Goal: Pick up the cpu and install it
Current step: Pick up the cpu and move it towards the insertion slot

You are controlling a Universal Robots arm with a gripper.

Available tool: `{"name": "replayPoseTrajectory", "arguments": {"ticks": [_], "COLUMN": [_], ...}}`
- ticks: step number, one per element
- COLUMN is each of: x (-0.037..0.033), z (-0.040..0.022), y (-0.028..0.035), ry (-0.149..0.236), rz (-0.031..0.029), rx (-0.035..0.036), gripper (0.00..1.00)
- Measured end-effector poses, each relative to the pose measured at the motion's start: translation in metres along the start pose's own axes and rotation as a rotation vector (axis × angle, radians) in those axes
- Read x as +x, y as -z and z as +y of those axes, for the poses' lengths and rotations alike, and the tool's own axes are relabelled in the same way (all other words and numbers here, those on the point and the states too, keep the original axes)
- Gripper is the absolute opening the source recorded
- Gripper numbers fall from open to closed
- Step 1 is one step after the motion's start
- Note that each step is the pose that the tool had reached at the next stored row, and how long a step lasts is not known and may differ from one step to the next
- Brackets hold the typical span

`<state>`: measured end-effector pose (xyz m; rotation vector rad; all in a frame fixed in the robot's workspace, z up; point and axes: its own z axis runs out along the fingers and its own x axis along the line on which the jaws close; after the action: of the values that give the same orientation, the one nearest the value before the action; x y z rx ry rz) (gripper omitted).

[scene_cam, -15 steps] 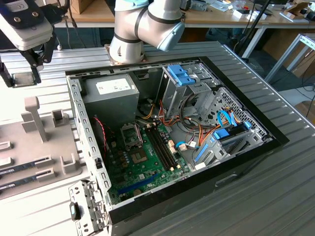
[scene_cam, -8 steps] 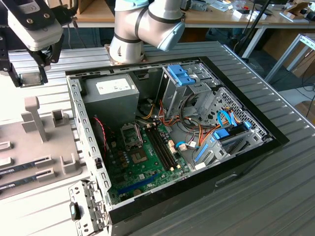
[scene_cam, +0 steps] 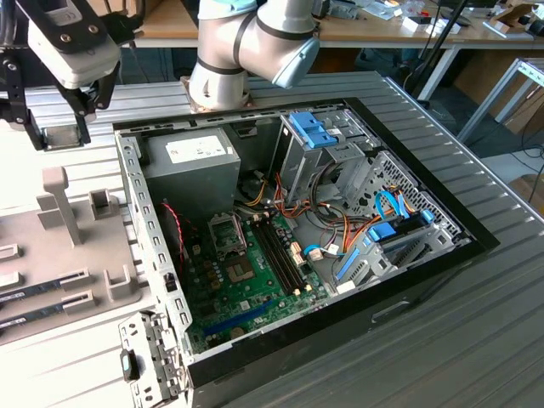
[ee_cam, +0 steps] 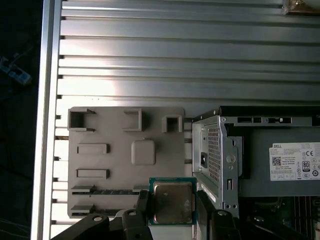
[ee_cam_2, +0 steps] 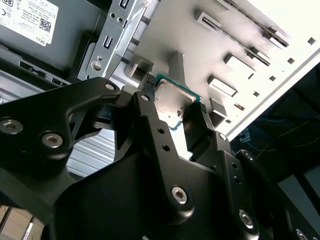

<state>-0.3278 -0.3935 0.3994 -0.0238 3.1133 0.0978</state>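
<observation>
Gripping the cpu [ee_cam: 172,201]: small flat square chip, dull silver-grey metal top, thin green rim. Black two-finger gripper [scene_cam: 62,140] is at the exterior view's far left, up off the table, clamped on two opposite edges of the chip. In the second wrist view the cpu [ee_cam_2: 172,95] sits between the black fingers [ee_cam_2: 196,127]. Same hold in the first wrist view, fingers [ee_cam: 142,202] either side.

Near it, a flat grey plastic fixture plate [scene_cam: 51,246] with raised posts and slots lies on the ribbed aluminium table [scene_cam: 476,340]. Two long narrow memory sticks [scene_cam: 51,281] lie in slots on the plate. The first wrist view puts the chip over the plate's edge nearest the case.

Next right: open black-framed computer case [scene_cam: 340,314] lying on its side. Inside, a grey metal power-supply box [scene_cam: 191,157] sits in the rear corner, with the green motherboard [scene_cam: 246,280] in front of it. The hinged silver metal socket frame [scene_cam: 228,234] is on the board. The cpu is outside the case, well apart from that socket.

Right of the board: silver drive cages [scene_cam: 340,166] with blue plastic latches [scene_cam: 310,129], coloured cables running between. White and grey robot arm [scene_cam: 246,42] rises from its base behind the case.
</observation>
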Motion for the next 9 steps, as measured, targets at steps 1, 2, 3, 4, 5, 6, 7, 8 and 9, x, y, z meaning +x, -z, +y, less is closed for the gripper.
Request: {"name": "replayPoseTrajectory", "arguments": {"ticks": [1, 2, 3, 4, 5, 6, 7, 8, 9], "x": [-0.0009, -0.0018, -0.0027, -0.0041, -0.0056, -0.0072, -0.0088, -0.0103, -0.0119], "z": [0.0000, 0.0000, -0.0001, -0.0001, -0.0001, -0.0002, -0.0002, -0.0003, -0.0003], "y": [-0.0002, -0.0004, -0.0006, -0.0009, -0.0012, -0.0015, -0.0018, -0.0021, -0.0024], "ry": [0.000, 0.000, 0.000, 0.000, 0.000, 0.000, 0.000, 0.000, 0.000], "rz": [0.0000, 0.0000, -0.0001, -0.0001, 0.0000, 0.0000, -0.0001, 0.0000, 0.0000], "rx": [0.0000, 0.0000, -0.0001, -0.0001, -0.0001, 0.0000, 0.0000, 0.0000, 0.0000], "gripper": [0.47, 0.47, 0.47, 0.47, 0.47, 0.47, 0.47, 0.47, 0.47]}}
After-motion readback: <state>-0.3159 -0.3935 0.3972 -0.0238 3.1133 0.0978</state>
